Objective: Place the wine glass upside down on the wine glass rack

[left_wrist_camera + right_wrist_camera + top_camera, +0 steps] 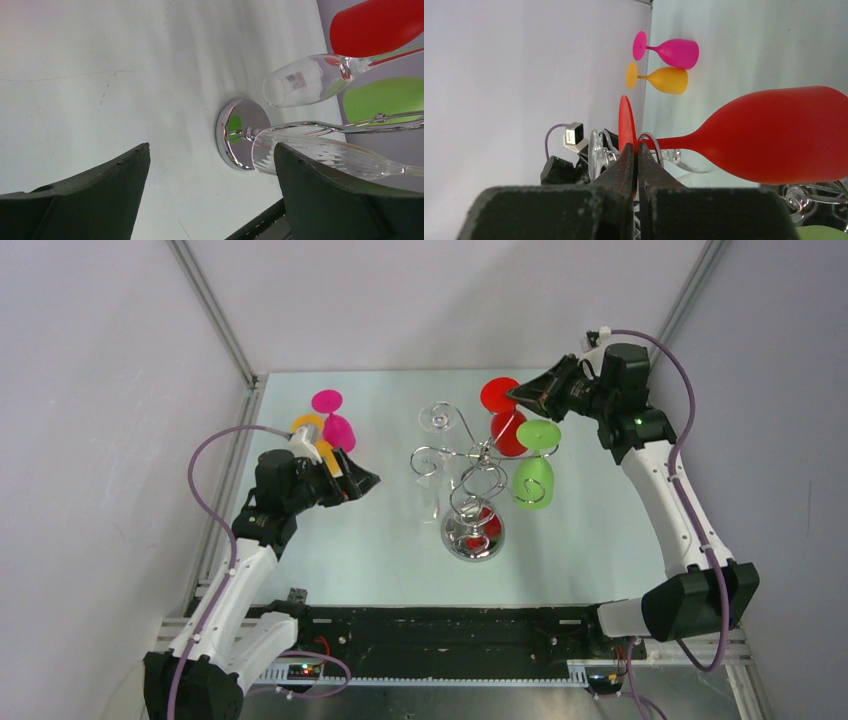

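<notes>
Foot pinched in my right pincer [634, 147], the red wine glass [774, 135] hangs bowl-down to hook the rack [473, 538], left pincer [210, 150] wide.

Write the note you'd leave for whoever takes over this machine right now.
Left gripper: open, empty, near the pink glass and orange glass on the table.
Right gripper: shut on the foot of the red glass, held upside down at an arm of the wine glass rack.
Done: green glass hangs on the rack.
To do: seat the red glass, release; pink and orange likely next.
</notes>
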Robot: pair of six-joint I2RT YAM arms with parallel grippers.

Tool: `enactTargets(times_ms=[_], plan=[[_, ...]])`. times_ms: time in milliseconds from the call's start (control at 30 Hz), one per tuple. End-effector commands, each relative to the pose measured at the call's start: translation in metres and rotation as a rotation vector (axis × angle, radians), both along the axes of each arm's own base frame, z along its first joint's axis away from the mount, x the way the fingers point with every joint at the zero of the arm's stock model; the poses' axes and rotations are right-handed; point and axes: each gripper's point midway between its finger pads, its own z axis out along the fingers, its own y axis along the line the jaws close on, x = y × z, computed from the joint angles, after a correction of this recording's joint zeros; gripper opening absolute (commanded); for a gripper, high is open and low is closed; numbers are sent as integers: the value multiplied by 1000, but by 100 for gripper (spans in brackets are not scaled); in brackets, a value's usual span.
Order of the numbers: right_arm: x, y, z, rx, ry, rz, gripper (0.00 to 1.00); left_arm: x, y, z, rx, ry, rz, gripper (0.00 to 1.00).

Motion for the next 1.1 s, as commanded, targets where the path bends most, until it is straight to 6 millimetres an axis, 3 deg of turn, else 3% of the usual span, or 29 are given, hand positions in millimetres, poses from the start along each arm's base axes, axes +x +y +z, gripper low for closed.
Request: enactTargets(times_ms=[0,400,1067], plan=[[7,3,16,-13,-67,25,2,4,2,3,5,-29,1,98],[16,18,19,-54,-102,81,15,4,2,3,2,-26,0,98],[26,7,36,-79,-172,30,42,4,2,3,2,-26,-1,98]])
